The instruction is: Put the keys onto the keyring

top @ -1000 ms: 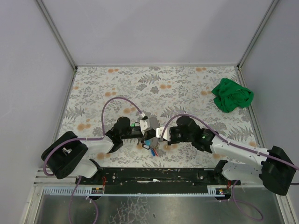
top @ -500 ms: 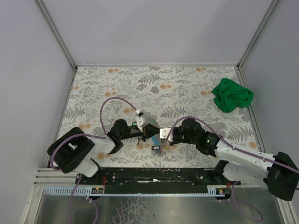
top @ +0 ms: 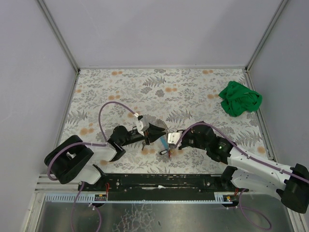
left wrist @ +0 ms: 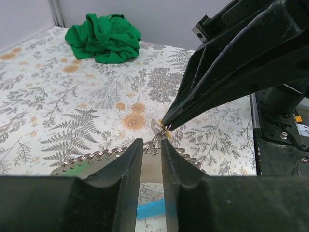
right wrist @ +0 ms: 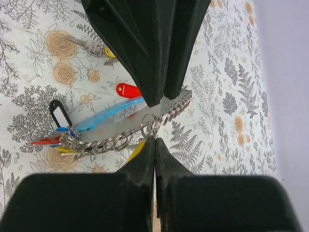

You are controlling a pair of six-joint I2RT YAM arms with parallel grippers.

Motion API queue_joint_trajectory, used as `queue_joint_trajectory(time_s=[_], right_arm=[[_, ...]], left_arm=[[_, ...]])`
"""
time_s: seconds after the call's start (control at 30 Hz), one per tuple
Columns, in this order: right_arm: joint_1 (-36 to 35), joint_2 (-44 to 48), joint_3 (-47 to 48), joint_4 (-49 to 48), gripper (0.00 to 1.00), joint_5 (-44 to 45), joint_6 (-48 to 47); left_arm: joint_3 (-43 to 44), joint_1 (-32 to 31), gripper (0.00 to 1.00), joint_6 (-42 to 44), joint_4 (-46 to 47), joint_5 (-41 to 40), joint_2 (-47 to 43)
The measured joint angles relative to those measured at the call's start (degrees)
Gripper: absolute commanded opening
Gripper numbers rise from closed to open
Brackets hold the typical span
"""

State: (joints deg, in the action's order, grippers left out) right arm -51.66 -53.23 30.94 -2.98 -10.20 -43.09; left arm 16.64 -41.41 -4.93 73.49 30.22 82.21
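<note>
my left gripper (left wrist: pixel 151 146) is nearest. its fingers were clamped a second ago and now stand a narrow crack apart, with the end of the chain (right wrist: pixel 108 144) right at their tips. i cannot tell if they touch it. my right gripper (right wrist: pixel 154 141) is pressed shut, and from the left wrist it comes in from 2 o'clock with its tips pinched on the keyring (left wrist: pixel 158 126). i read the loosening as a hand-over: the right now carries the ring, freeing the left to fetch a key.

from above, the bundle has drifted toward 3 o'clock since a second ago.

the right wrist best shows what hangs below: a blue tag (right wrist: pixel 108 120) and a red tag (right wrist: pixel 126 89). it also shows the yellow-orange key (right wrist: pixel 99 48) lying loose on the table (top: pixel 193 92) at 10 o'clock from my shut tips, so it is not threaded yet. the green key i cannot find in any view.

farthest off, at 2 o'clock on the table, lies the green cloth (left wrist: pixel 104 36), plain from the left wrist and from above.
</note>
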Motion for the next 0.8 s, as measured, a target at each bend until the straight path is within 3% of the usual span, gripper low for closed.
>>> queue_joint_trajectory(time_s=[0.37,0.8], right_arm=[[0.00,-0.28,5.46,7.76,0.00,-0.31,-4.02],[0.00,-1.55,6.38,10.51,0.00,-2.75,-7.32]], left_arm=[[1.38,0.42,0.31,5.86,-9.03,2.25,-4.61],[8.90,1.99,0.27,13.92,-23.19,11.04,-4.33]])
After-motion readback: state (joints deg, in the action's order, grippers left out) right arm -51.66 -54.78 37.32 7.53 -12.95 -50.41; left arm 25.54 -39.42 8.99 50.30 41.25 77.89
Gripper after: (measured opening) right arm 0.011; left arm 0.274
